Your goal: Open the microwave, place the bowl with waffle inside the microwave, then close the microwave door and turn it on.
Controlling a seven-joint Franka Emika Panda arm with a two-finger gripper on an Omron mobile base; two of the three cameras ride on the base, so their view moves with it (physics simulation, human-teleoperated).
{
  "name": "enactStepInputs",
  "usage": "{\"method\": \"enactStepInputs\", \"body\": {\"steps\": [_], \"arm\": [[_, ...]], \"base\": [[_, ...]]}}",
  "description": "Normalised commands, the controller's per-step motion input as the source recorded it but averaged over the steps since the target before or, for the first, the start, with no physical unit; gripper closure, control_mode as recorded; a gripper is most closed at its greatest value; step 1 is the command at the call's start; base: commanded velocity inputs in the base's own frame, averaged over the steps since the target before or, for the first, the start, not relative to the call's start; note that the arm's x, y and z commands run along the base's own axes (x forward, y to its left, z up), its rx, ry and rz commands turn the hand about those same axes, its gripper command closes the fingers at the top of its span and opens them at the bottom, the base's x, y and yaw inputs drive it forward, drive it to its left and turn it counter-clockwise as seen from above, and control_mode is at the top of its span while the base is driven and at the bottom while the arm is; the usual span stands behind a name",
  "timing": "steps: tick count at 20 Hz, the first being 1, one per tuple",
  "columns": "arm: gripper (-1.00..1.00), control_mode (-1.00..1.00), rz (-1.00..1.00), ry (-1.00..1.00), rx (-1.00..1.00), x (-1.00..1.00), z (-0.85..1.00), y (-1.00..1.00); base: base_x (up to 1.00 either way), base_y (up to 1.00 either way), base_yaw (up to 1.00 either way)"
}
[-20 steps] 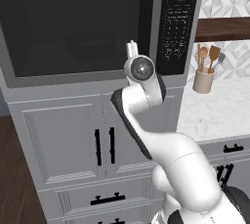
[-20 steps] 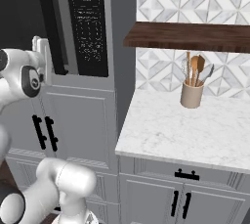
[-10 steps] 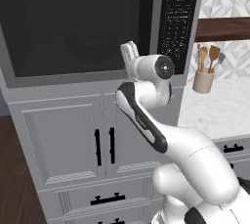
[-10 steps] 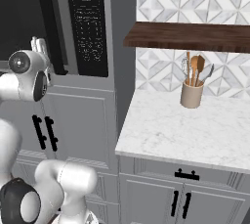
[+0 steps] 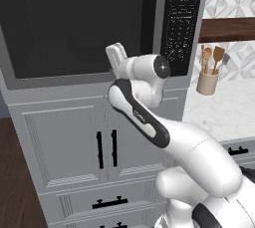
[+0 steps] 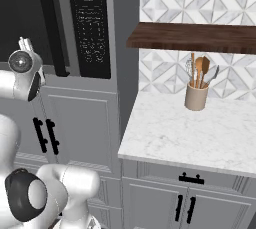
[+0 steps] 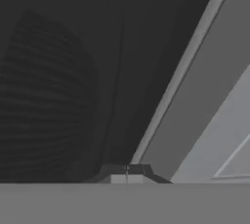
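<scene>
Grey panelled cabinets [image 5: 64, 142] fill the lower wall, a white marble counter [image 6: 200, 133] runs off to the right, and a beige crock of wooden spoons [image 6: 196, 93] stands under a dark wood shelf [image 6: 195, 35]. Up above sits the microwave [image 5: 99, 28], its door [image 5: 74, 23] flat and closed, the long black bar handle [image 6: 50, 23] upright beside the keypad panel [image 6: 92, 28]. The gripper [image 5: 115, 55] is right up against the lower edge of the dark window, left of the handle and well left of the keypad. From the hand view, the two fingertips [image 7: 117, 171] are pressed together with nothing between them, nose to the tinted glass where it meets the grey frame (a faint rounded shape looms behind the glass, too dim to identify).
</scene>
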Motion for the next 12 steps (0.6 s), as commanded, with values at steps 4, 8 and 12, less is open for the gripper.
{"method": "enactStepInputs", "body": {"steps": [4, 8, 12], "arm": [[1.0, -1.0, 0.1, 0.0, -0.09, -0.01, 0.01, 0.68], [1.0, -1.0, 0.11, -0.03, -0.09, -0.81, 0.02, 0.39], [1.0, -1.0, 0.11, -0.23, -0.01, -1.0, 0.01, 0.01]], "base": [[0.0, 0.0, 0.0], [0.0, 0.0, 0.0], [0.0, 0.0, 0.0]]}}
